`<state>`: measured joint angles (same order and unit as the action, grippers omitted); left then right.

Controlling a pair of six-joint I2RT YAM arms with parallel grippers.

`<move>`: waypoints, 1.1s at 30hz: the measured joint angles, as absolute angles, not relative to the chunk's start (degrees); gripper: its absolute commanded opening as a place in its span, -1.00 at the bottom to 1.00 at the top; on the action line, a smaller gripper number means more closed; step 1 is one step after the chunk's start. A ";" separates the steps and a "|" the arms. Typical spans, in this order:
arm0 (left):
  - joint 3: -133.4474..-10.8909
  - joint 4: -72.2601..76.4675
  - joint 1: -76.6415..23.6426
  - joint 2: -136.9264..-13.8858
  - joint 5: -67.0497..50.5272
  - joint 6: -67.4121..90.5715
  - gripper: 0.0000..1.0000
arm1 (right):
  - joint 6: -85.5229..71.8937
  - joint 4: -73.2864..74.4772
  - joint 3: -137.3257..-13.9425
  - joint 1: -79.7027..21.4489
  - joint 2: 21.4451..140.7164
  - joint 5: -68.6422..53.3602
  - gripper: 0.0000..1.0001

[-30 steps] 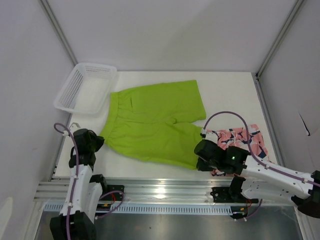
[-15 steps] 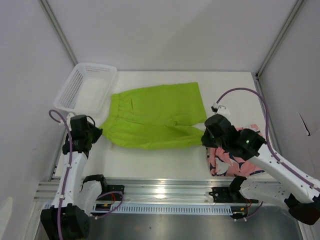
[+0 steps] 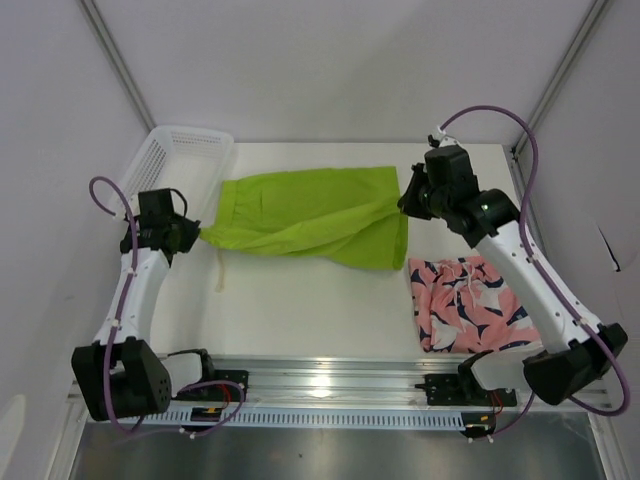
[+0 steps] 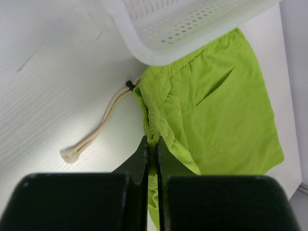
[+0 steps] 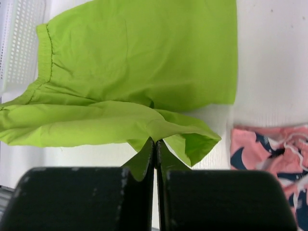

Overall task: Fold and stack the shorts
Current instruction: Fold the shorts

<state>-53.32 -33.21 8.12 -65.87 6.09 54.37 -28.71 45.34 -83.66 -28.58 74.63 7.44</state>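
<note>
Top external has both arms mid-fold on the green shorts [image 3: 300,215]. My left pincer [image 3: 195,236] is clenched on the waistband end beside the basket [image 3: 165,165], and my right pincer [image 3: 405,200] is clenched on the leg-hem end. The near edge is lifted off the desk [image 3: 300,300] and held over the far half. Wrist views confirm both nips (green fabric pinched between closed fingers). The pink shorts [image 3: 468,312] lie compact on the desk's near right, already folded, I'd judge. Left to do: lay this fold down, fold again, stack the pairs. Roughly halfway.
</note>
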 measured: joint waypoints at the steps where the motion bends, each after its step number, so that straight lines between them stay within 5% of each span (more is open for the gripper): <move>1: -54.70 -33.41 8.12 -67.59 6.20 54.87 -1.00 | -28.34 44.93 -84.66 -27.77 75.96 6.66 -1.00; 13: -72.77 -34.87 8.10 -89.12 3.62 59.57 -1.00 | -25.32 42.41 -102.83 -18.83 95.64 -4.19 -1.00; 20: -75.35 -34.81 8.10 -90.56 2.50 60.18 -1.00 | -24.77 41.87 -103.63 -15.55 98.87 -7.70 -1.00; 33: -54.94 -34.15 7.90 -65.30 1.30 58.78 -1.00 | -24.86 43.11 -82.19 -22.06 73.06 -9.41 -1.00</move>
